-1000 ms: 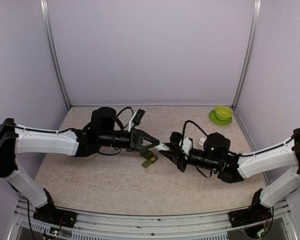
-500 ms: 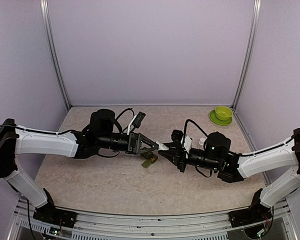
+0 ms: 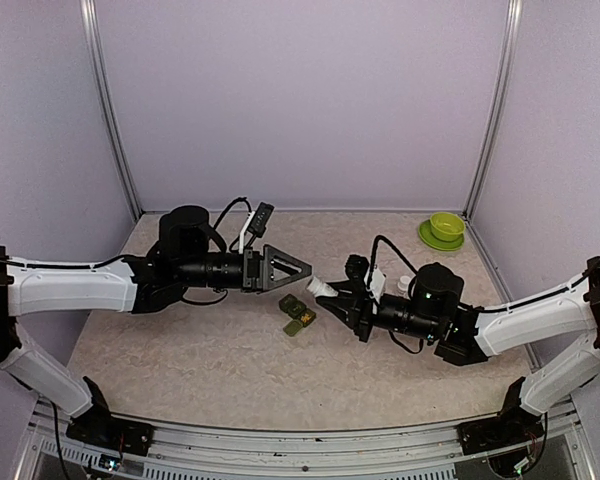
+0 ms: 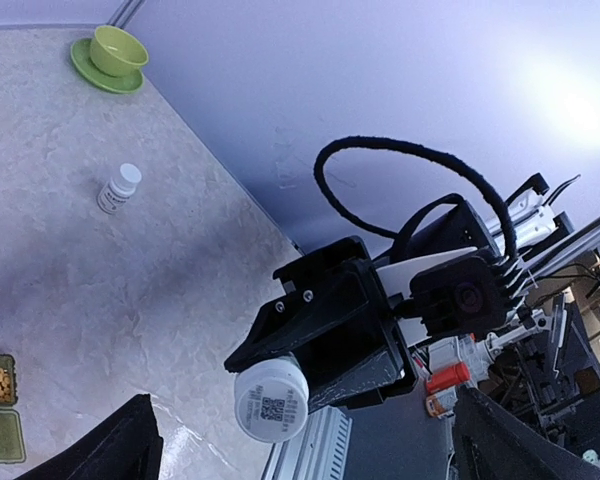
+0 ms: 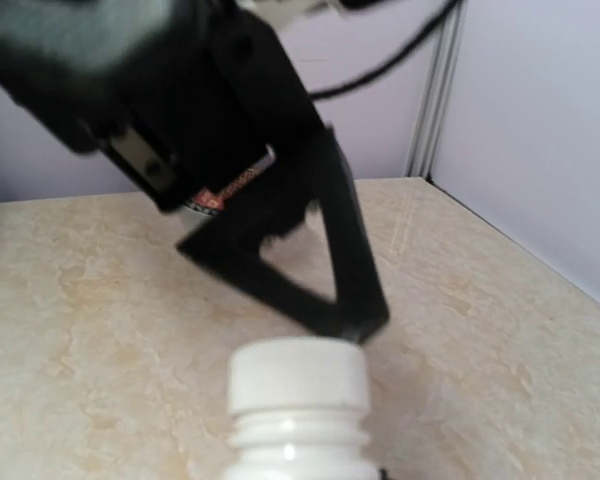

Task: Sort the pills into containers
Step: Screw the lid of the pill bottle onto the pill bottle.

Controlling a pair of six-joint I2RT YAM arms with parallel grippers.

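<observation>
We found the overhead view evenly and softly lit, with faint shadows on the table (image 3: pixel 230 370). Glare whitened the wall (image 4: pixel 570 95) in the left wrist view. The right wrist view showed the left gripper (image 5: pixel 355 322) blurred and the white bottle (image 5: pixel 297 400) sharper.

Lilac walls (image 3: pixel 300 100), metal corner posts (image 3: pixel 110 110), marbled beige tabletop (image 3: pixel 180 355).

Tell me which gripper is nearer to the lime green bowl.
Right. The right gripper, shut on a white bottle, is left of and in front of the bowl; the open left gripper sits even farther left.
</observation>
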